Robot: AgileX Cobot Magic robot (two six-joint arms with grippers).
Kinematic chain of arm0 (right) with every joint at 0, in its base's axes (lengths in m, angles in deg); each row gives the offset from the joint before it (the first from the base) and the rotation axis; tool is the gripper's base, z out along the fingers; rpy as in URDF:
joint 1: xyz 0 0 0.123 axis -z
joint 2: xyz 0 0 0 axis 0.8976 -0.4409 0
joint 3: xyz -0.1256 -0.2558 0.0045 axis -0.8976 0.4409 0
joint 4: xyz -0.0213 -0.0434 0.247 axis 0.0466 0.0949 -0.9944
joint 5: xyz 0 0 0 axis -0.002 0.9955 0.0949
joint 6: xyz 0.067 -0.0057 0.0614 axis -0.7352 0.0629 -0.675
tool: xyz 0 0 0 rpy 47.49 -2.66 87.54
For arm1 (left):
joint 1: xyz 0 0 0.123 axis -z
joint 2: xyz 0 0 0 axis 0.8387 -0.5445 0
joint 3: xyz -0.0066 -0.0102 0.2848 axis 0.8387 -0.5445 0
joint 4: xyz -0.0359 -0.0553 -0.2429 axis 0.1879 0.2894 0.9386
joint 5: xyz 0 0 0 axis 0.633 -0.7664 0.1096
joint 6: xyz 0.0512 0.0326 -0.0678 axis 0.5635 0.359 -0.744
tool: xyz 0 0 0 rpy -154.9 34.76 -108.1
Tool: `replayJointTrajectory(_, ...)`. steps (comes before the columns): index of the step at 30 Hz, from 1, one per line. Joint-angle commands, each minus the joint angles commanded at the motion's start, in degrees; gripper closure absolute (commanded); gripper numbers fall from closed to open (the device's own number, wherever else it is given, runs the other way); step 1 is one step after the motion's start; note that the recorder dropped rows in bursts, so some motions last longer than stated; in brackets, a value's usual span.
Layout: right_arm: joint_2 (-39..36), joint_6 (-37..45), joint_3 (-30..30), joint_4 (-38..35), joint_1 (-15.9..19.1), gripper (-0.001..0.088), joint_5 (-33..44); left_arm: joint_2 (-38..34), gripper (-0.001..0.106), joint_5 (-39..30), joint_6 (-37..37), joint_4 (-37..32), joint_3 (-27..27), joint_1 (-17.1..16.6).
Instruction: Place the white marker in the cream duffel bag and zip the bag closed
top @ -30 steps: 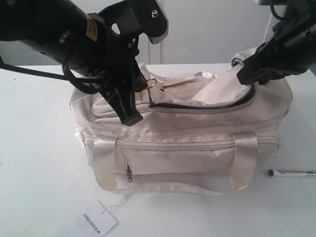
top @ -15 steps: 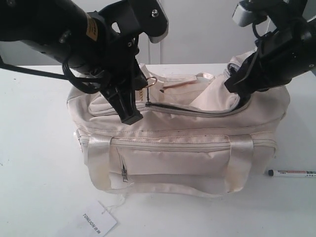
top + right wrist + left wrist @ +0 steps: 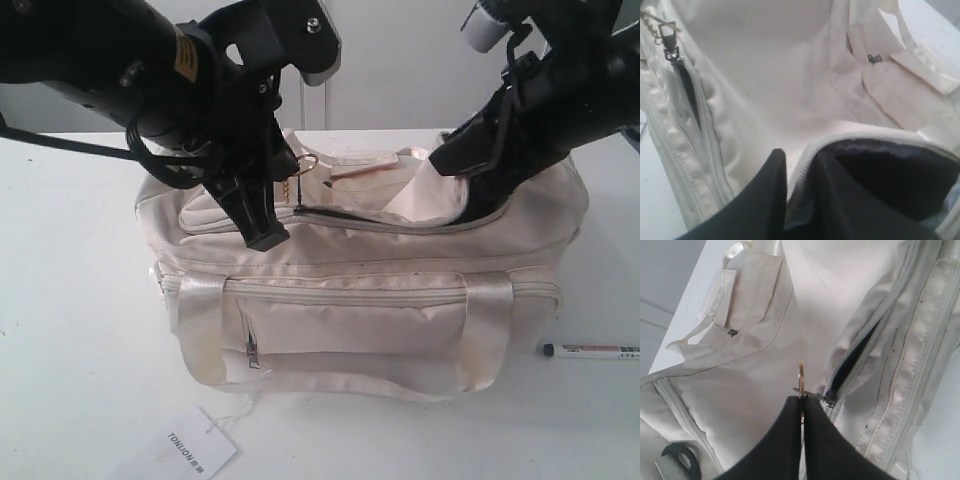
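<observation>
The cream duffel bag (image 3: 350,320) stands mid-table with its top zipper partly open. My left gripper (image 3: 280,195) (image 3: 801,399) is shut on the gold ring pull (image 3: 801,375) at the left end of the opening. My right gripper (image 3: 455,175) (image 3: 799,160) is at the right end, open, one finger inside the bag and one outside. The zipper edge (image 3: 807,150) lies loosely between them. The white marker (image 3: 590,351) lies on the table to the right of the bag, away from both grippers.
A white hang tag (image 3: 195,445) lies on the table in front of the bag on a thin string. The bag's front handle (image 3: 340,385) droops onto the tabletop (image 3: 80,330). A pale wall stands behind the table.
My right gripper has moved left along the opening. The lifted right end of the bag has sunk, and the jaws have parted. The left gripper kept its hold.
</observation>
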Motion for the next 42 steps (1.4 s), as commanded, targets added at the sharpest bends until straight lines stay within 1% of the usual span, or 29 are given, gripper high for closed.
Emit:
replayJointTrajectory(4, 0.00, 7.68, 0.00, 0.90, -1.37, 0.0553, 1.91, 0.00, 0.105, 0.00, 0.00, 0.00, 0.00, 0.00)
replayJointTrajectory(7, 0.00, 6.68, 0.00, 5.29, -1.49, 0.0553, 1.79, 0.00, 0.105, 0.00, 0.00, 0.00, 0.00, 0.00)
replayJointTrajectory(12, 0.88, -5.85, 0.00, 16.88, -1.49, 0.0553, 1.37, 0.00, 0.105, 0.00, 0.00, 0.00, 0.00, 0.00)
replayJointTrajectory(17, 3.84, -16.19, 0.00, 24.56, -1.49, 0.0551, 1.33, 0.00, 0.105, 0.00, 0.00, 0.00, 0.00, 0.00)
replayJointTrajectory(20, 6.33, -18.55, 0.00, 28.37, -1.49, 0.0551, 1.34, 0.00, 0.105, 0.00, 0.00, 0.00, 0.00, 0.00)
replayJointTrajectory(23, 8.72, -18.49, 0.00, 29.03, -1.49, 0.0551, 1.21, 0.00, 0.105, 0.00, 0.00, 0.00, 0.00, 0.00)
replayJointTrajectory(25, 9.93, -18.49, 0.00, 26.47, -1.49, 0.0551, 0.82, 0.00, 0.105, 0.00, 0.00, 0.00, 0.00, 0.00)
replayJointTrajectory(26, 10.23, -18.05, 0.00, 24.28, -1.49, 0.0551, 0.62, 0.00, 0.105, 0.00, 0.00, 0.00, 0.00, 0.00)
replayJointTrajectory(27, 10.37, -17.50, 0.00, 20.48, -1.49, 0.0551, 0.32, 0.00, 0.105, 0.00, 0.00, 0.00, 0.00, 0.00)
replayJointTrajectory(29, 10.21, -13.47, 0.15, 15.18, -1.61, 0.0551, 0.32, 0.00, 0.105, 0.00, 0.00, 0.00, 0.00, 0.00)
replayJointTrajectory(30, 9.78, -9.56, 0.60, 11.52, -1.76, 0.0551, 0.32, 0.00, 0.105, 0.00, 0.00, 0.00, 0.00, 0.00)
replayJointTrajectory(32, 8.97, -3.22, 1.80, 7.42, -2.64, 0.0551, -0.02, 0.00, 0.105, 0.00, 0.00, 0.00, 0.00, 0.00)
replayJointTrajectory(35, 7.06, 4.23, 4.05, 4.02, -4.11, 0.0551, -1.27, 0.00, 0.105, 0.00, 0.00, 0.00, 0.00, 0.00)
replayJointTrajectory(37, 5.60, 7.26, 5.35, 2.33, -5.17, 0.0545, -3.16, 0.00, 0.105, 0.00, 0.00, 0.00, 0.00, 0.00)
replayJointTrajectory(42, 2.67, 14.10, 6.77, -1.77, -7.93, 0.0460, -5.38, 0.00, 0.105, 0.00, 0.00, 0.24, 0.00, 0.00)
